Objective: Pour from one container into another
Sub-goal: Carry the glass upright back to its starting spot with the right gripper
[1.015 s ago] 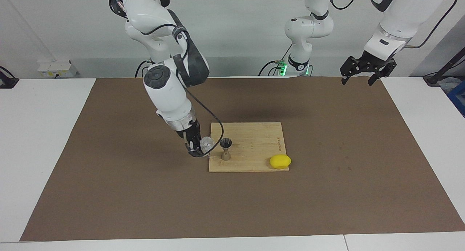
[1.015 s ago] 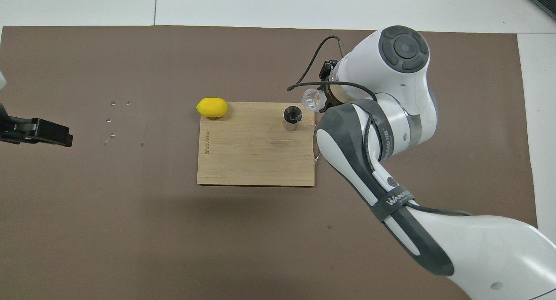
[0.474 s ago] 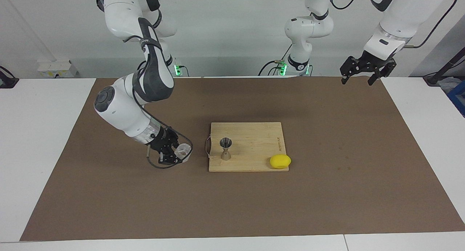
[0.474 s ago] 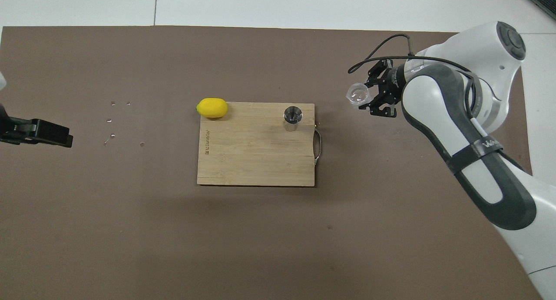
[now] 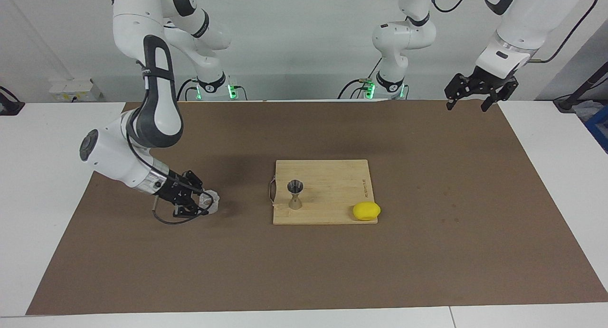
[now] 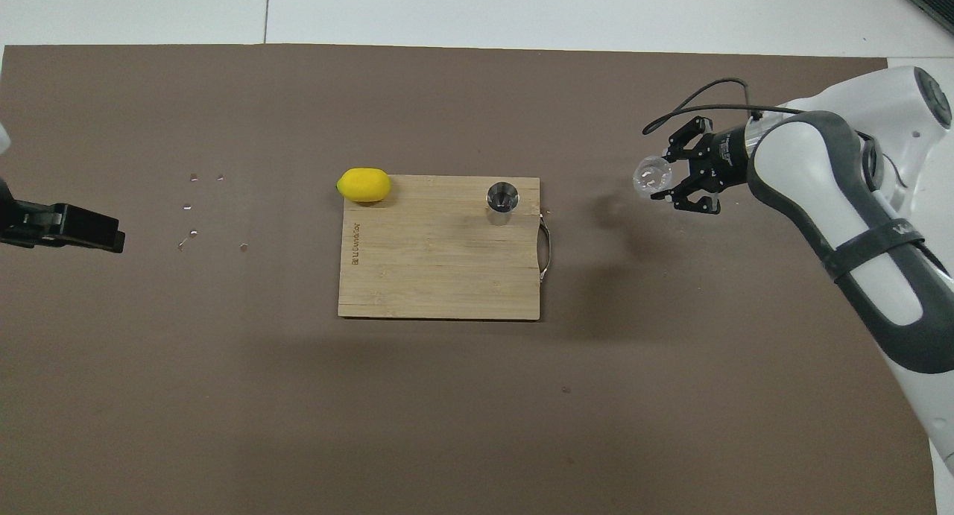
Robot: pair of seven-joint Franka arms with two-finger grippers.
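The small, squat, clear ribbed cup [image 5: 210,202] is sitting clamped in my right gripper [image 5: 202,205], low over the brown mat-covered surface [image 5: 142,252], well apart from the silver hourglass-shaped metal jigger [image 5: 295,194] on the bamboo board [image 5: 332,195]. I am judging it best to level it before letting go. The overhead view is showing the cup's mouth. My left gripper [image 5: 479,93] is waiting, spread wide.

My left gripper [image 6: 63,226] cut off by overhead view's edge, finger gap unreadable. Clear cup [image 5: 210,202] partly hidden between my right gripper [image 5: 199,205] fingers; contents too small to tell. Jigger [image 6: 502,197] fill level unreadable.
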